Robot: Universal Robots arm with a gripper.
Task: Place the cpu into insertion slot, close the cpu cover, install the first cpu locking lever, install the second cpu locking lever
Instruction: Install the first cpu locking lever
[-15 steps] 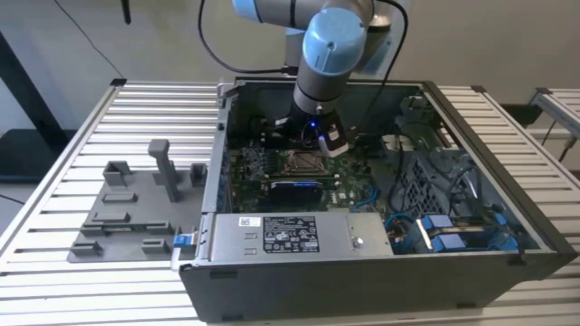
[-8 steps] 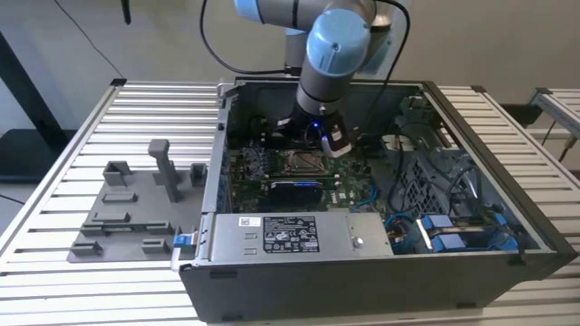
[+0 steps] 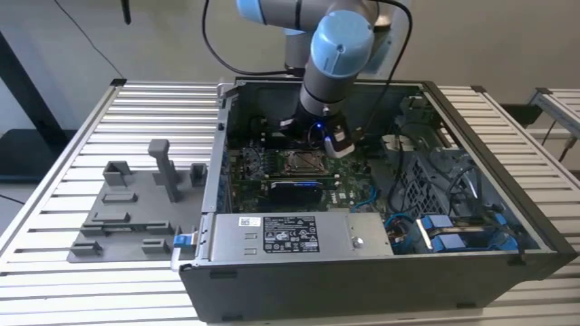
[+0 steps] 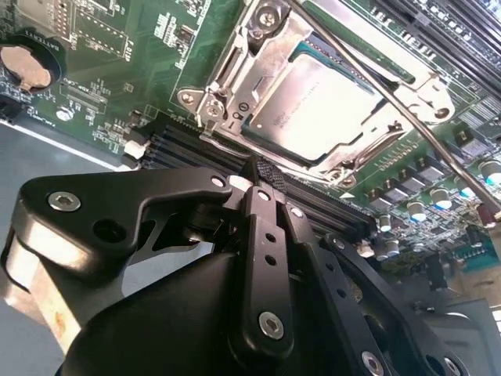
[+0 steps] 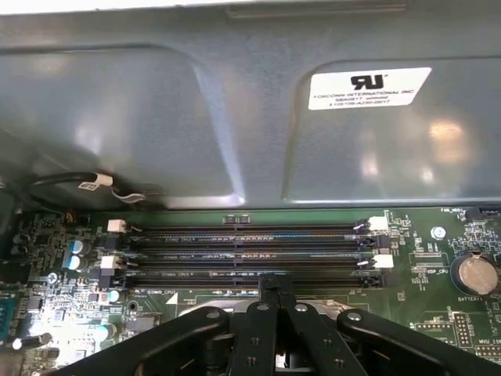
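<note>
One green circuit board (image 4: 117, 47) carries one square, silver-rimmed insertion slot (image 4: 235, 82), one flat grey square cpu (image 4: 329, 102) seated in that slot, and one round silver coin cell (image 5: 473, 274) near the board's edge. One white rectangular label (image 5: 368, 88) sits on one grey metal wall (image 5: 156, 117) bordering the board.

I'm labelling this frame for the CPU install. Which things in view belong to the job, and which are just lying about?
Belongs to the job:
cpu, seated in the insertion slot
cpu cover, down over it
locking lever
pincer, shut, near the socket

Just lying about:
memory slots
coin battery
power supply
grey fixture tray beside the case
</note>
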